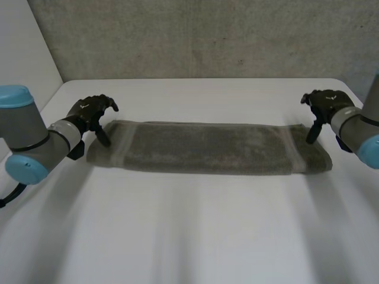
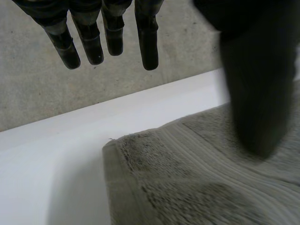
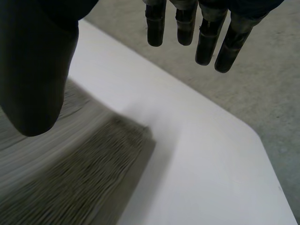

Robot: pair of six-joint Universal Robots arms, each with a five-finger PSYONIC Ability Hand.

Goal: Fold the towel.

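Head view: towel (image 1: 207,148) flat on tabletop (image 1: 195,231), long axis running arm to arm. My left hand (image 1: 89,112) poised at its left far corner, right hand (image 1: 324,105) at right far corner. Each is nearest its own end, wrists nearly level.

Left wrist view: fingers (image 2: 148,42) straight, released, hanging past far edge; thumb (image 2: 255,93) over corner; nothing gripped.

Right wrist view: likewise, fingers (image 3: 206,42) released beyond edge, thumb (image 3: 33,79) over towel. I judge corner pinch comes next.
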